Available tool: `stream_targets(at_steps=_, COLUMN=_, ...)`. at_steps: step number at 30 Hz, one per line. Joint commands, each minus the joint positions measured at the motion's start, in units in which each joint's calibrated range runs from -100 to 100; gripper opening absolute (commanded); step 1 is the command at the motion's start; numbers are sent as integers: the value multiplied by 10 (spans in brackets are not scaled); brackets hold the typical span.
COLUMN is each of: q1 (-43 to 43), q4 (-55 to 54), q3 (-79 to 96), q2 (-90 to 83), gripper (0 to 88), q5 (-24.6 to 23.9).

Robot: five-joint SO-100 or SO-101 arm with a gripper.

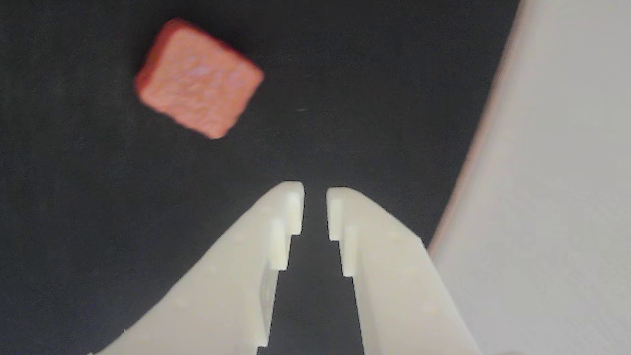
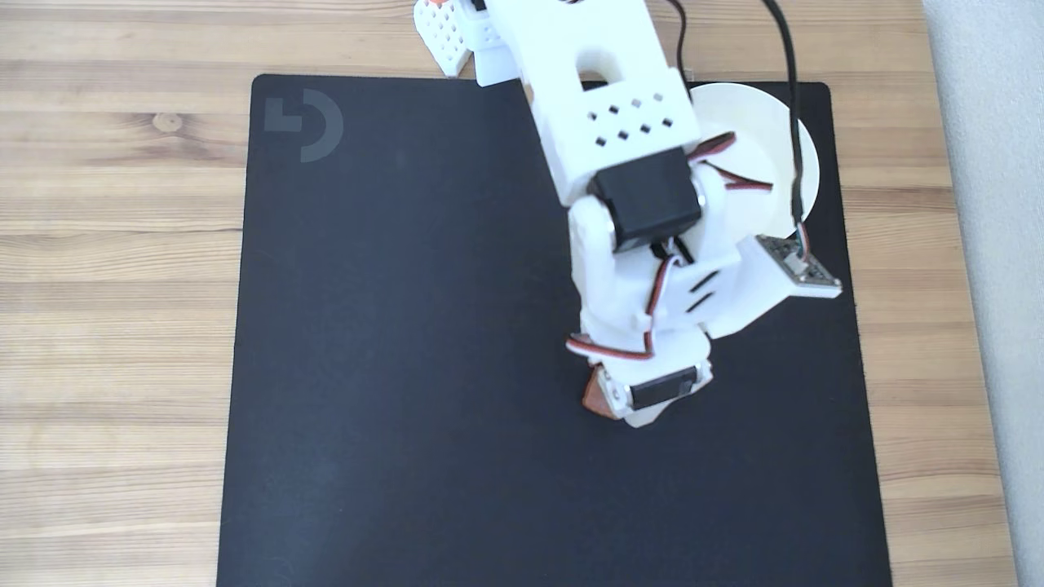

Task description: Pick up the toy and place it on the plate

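On black mat [image 1: 98, 222], toy [image 1: 198, 79] lies flat, up-left of gripper [image 1: 315, 209] in wrist view. Fingers nearly closed, narrow gap, holding nothing. Plate [image 1: 552, 197] just right, probably rim; blurred. Gripper off-line from toy, so needs shift and wider opening.

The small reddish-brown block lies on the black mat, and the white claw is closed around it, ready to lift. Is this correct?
Not quite. In the wrist view the white claw holds nothing: its fingers stand slightly apart over bare black mat, and the small reddish-brown squarish block lies free on the mat, up and to the left of them. The rest is right.
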Motion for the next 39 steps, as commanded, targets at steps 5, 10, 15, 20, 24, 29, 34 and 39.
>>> stream_targets(at_steps=5, q1=-2, q4=89, q3=-140, q2=61, gripper=23, q5=-2)
stream_targets(at_steps=10, q1=1, q4=114, q3=-141, q2=75, gripper=23, q5=3)
stream_targets(at_steps=15, q1=6, q4=114, q3=-139, q2=76, gripper=23, q5=3)
stream_targets(at_steps=20, q1=8, q4=98, q3=-143, q2=113, gripper=23, q5=3)
stream_targets(at_steps=24, q1=8, q4=86, q3=-144, q2=136, gripper=23, q5=3)
stream_targets(at_steps=29, q1=7, q4=85, q3=-144, q2=137, gripper=23, q5=3)
stream_targets(at_steps=34, q1=7, q4=85, q3=-145, q2=137, gripper=23, q5=3)
stream_targets(at_steps=39, q1=8, q4=85, q3=-145, q2=133, gripper=23, q5=0)
